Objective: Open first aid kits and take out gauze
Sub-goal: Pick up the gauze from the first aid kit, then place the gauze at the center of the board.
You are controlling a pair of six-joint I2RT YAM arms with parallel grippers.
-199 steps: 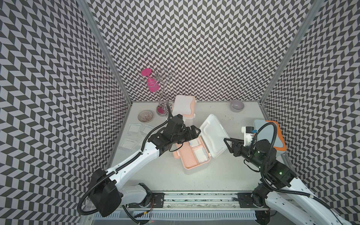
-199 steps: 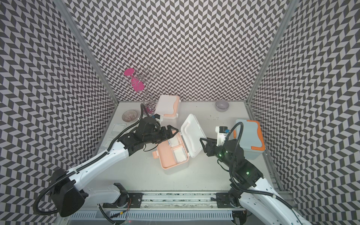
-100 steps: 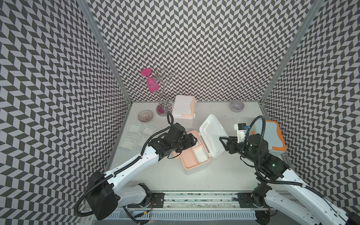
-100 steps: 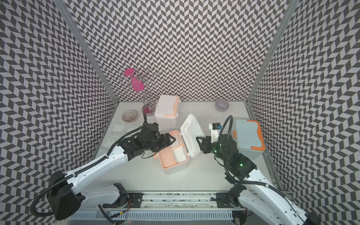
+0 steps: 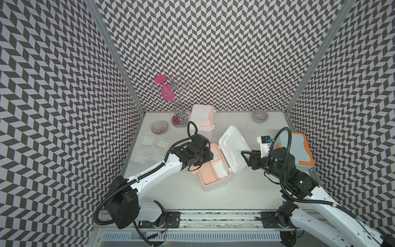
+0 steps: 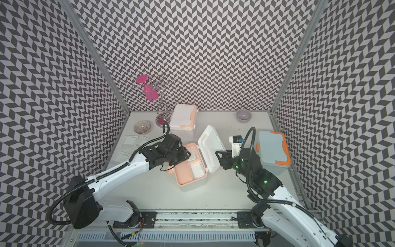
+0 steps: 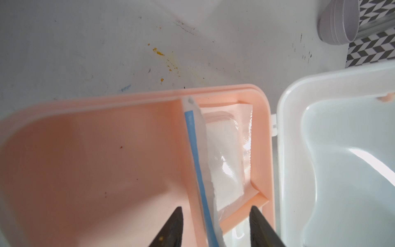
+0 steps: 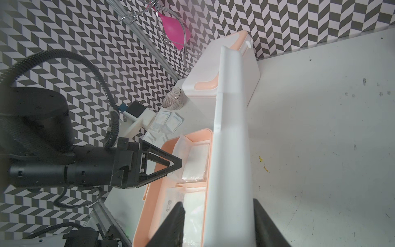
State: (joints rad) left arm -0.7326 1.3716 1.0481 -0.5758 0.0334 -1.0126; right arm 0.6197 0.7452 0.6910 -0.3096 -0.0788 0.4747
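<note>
Gauze (image 5: 216,152) half-hidden beneath left pincer (image 5: 209,154)

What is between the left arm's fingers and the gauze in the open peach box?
Nothing blocks them. The right gripper holds the kit's white hinged lid open. The left gripper's fingers straddle the clear-wrapped white gauze pad's upturned edge, beside the peach tray divider.

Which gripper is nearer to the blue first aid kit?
Right. Right gripper holds the open lid near the blue kit; left gripper is farther, over the peach tray.
</note>
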